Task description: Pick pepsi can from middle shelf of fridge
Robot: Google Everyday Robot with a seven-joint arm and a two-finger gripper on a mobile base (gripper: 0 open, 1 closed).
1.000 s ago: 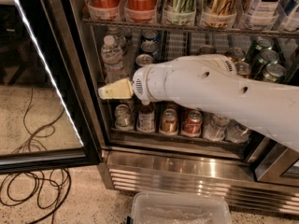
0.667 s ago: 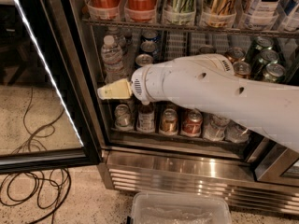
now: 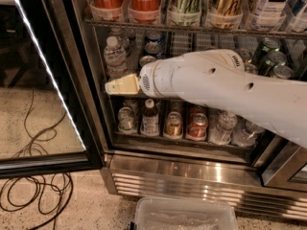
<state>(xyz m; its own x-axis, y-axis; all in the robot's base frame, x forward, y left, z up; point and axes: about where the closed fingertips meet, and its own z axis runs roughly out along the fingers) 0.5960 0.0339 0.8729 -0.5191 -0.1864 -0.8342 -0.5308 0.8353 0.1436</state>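
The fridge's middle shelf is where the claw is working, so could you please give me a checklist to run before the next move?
1. Door out of the way: ok; the glass door is swung open on the left.
2. Claw height: ok; the claw sits at the front of the middle shelf.
3. Target seen: ok; a blue pepsi can stands in a lane above the wrist.
4. Claw lined up with it: not ok; the claw is left of that lane, by the base of the water bottle.
5. Claw empty: ok.
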